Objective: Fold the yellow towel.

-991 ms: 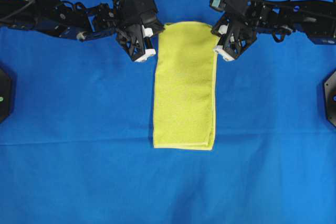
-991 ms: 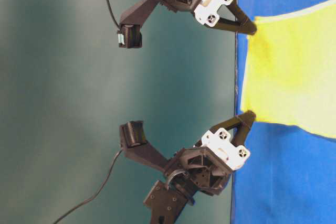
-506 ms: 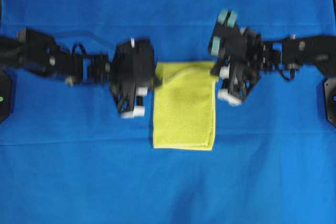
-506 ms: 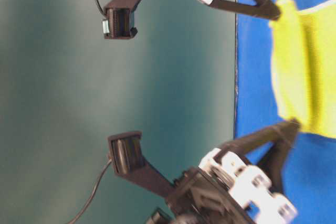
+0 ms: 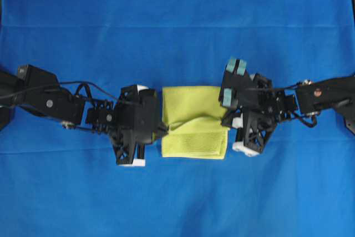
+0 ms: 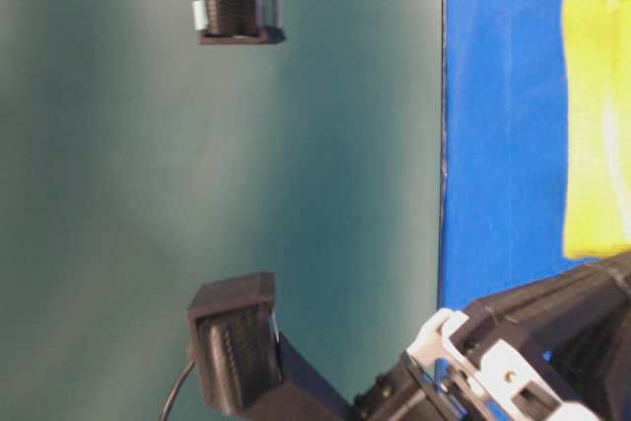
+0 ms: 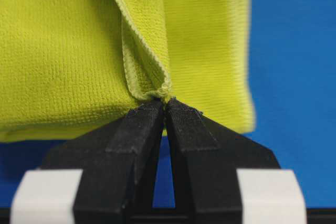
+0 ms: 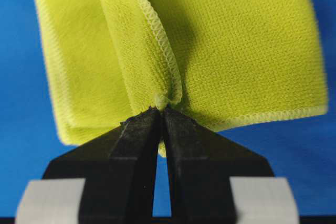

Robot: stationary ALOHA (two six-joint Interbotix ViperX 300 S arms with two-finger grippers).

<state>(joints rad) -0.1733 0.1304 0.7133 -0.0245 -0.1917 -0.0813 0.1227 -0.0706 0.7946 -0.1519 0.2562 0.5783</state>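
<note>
Inspector A: Left gripper point(image 7: 164, 106): jaws clenched on a corner of the towel point(image 5: 194, 120), hem bunched at the tips. Right gripper point(image 8: 160, 109): same condition, pinching the opposite corner by its stitched edge.

Inspector B: Confirmed in both wrist views. Location of the towel?

Inspector A: Mid-table on the blue cloth point(image 5: 177, 15), between the two grippers. The overhead view shows the held edge draped over the lower layers, just short of the near edge (the fold looks nearly closed, in my judgement).

Inspector B: Handling properties?

Inspector A: Judged light and very soft. It sags between the grips and creases freely, so it will not hold a shape by itself. The fuzzy pile should grip the pads well; slipping seems unlikely.

Inspector B: Where to hold?

Inspector A: The corners at the hem, as now. The stitching gives the firmest bite, and two matched corners keep the edge straight. A mid-edge pinch would likely let the corners droop.
</note>
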